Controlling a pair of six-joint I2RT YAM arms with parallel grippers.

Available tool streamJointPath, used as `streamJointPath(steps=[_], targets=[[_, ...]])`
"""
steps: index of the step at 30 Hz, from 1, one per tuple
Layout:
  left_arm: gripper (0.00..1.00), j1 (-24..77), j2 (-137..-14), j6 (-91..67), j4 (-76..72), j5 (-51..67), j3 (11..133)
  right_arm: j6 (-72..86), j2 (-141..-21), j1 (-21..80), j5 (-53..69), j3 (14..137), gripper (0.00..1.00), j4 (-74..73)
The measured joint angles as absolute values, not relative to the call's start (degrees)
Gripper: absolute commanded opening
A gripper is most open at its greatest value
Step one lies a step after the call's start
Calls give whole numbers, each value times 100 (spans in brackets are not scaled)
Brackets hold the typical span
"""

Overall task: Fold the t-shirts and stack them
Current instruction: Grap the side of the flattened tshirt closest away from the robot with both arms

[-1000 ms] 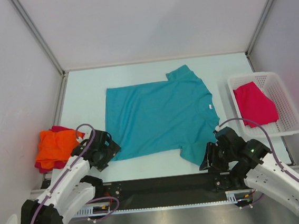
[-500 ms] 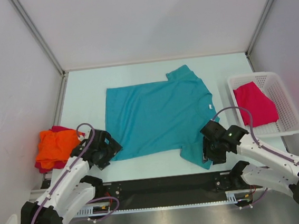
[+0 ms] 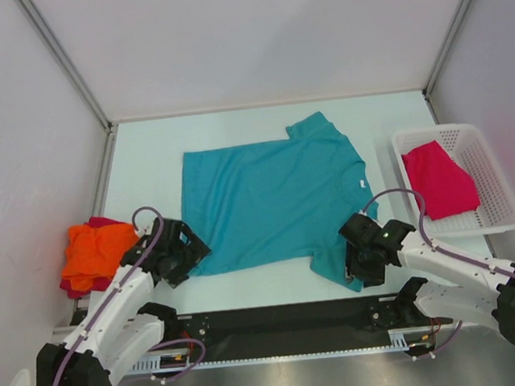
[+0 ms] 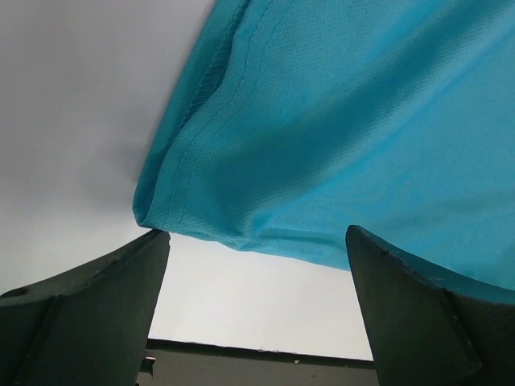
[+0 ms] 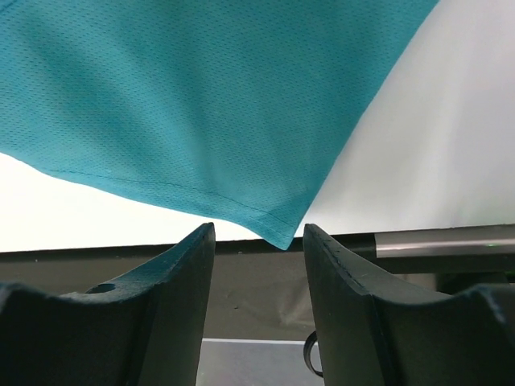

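Note:
A teal t-shirt [image 3: 272, 201] lies spread flat on the white table, neck label to the right. My left gripper [image 3: 187, 254] is open at its near left hem corner [image 4: 153, 215], with the cloth edge between the fingers' tips. My right gripper [image 3: 363, 265] is open at the near sleeve corner [image 5: 283, 238], which hangs just ahead of the gap between the fingers. A magenta-pink shirt [image 3: 439, 178] lies in the basket. An orange shirt [image 3: 94, 248] lies folded on a dark red one [image 3: 73, 287] at the left.
A white lattice basket [image 3: 491, 198] stands at the right edge. The black front rail [image 3: 270, 324] runs along the near table edge. Grey walls close in the left, right and back.
My right gripper has come down to the teal shirt's near sleeve corner. My left gripper has edged slightly forward at the hem corner.

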State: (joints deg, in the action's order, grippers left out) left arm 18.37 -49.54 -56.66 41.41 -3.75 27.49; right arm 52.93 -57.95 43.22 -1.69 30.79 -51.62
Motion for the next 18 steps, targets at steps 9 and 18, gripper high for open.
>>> streamJointPath(steps=[9, 18], targets=[[96, 1662, -5135, -5583, 4069, -279, 2749, 5402, -5970, 4423, -169, 3076, 54, -4982], [88, 1544, -5046, -5583, 4042, -259, 2738, 5441, -5957, 4442, -169, 3039, 54, -4936]])
